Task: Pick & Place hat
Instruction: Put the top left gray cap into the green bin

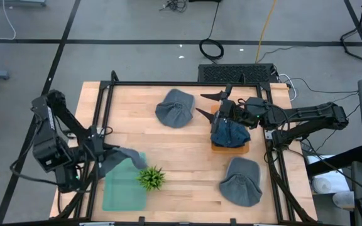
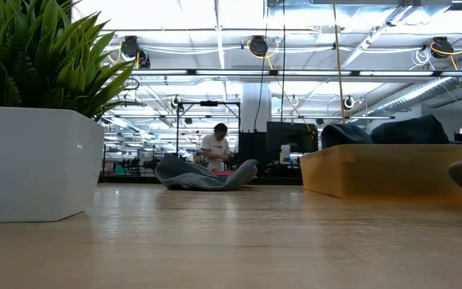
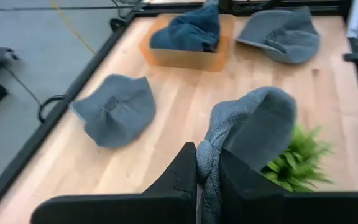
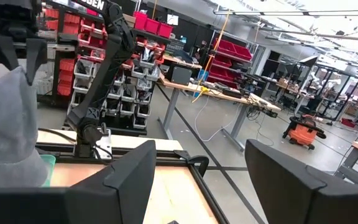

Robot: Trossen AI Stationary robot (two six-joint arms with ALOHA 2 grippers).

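Observation:
My left gripper (image 1: 105, 155) is shut on a grey hat (image 1: 124, 158) above a green tray (image 1: 119, 191) at the table's near left; the right wrist view shows this hat (image 4: 8, 134) hanging below the gripper. A second grey hat (image 1: 175, 108) lies flat at the far middle, and a third (image 1: 241, 181) lies at the near right. A dark blue hat (image 1: 230, 133) sits in an orange box (image 1: 230, 148). My right gripper (image 1: 207, 105) hovers open beside that box, holding nothing. My left gripper pinches a bunched fold of the grey hat's cloth (image 3: 207, 163) between its two fingers (image 3: 182, 169). Several layers are gathered in the pinch. The rest of the hat (image 3: 257, 124) hangs slack past the fingertips, lifted clear of the tray and table.
A small green plant (image 1: 151, 178) in a white pot (image 2: 30, 160) stands right beside the tray, close to the hanging hat. A black frame (image 1: 102, 110) runs around the tabletop. Bare wood (image 1: 181, 157) lies between the tray, the box and the far hat.

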